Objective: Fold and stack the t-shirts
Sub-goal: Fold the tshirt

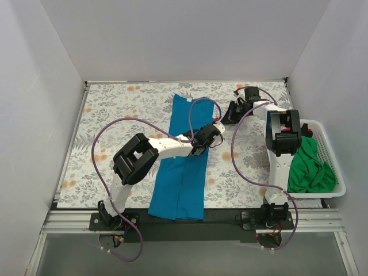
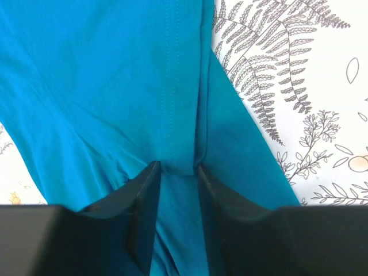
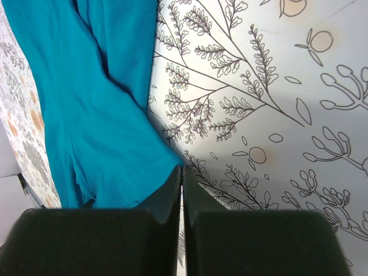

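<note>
Teal t-shirt (image 1: pixel 183 172) lies lengthwise mid-desk; left gripper (image 2: pixel 175 168) is closing on its fold; right gripper (image 3: pixel 182 171) pressed together at its edge; green t-shirt (image 1: pixel 310 169) in right-edge basket (image 1: pixel 330 150).

This looks like a robot test booth in a lab. Plain white walls (image 1: pixel 190 34) box in a table (image 1: pixel 115 106) with a flowery cover. The left arm (image 1: pixel 138 161) and right arm (image 1: pixel 282 135) are bolted to a metal rail (image 1: pixel 66 221).
</note>
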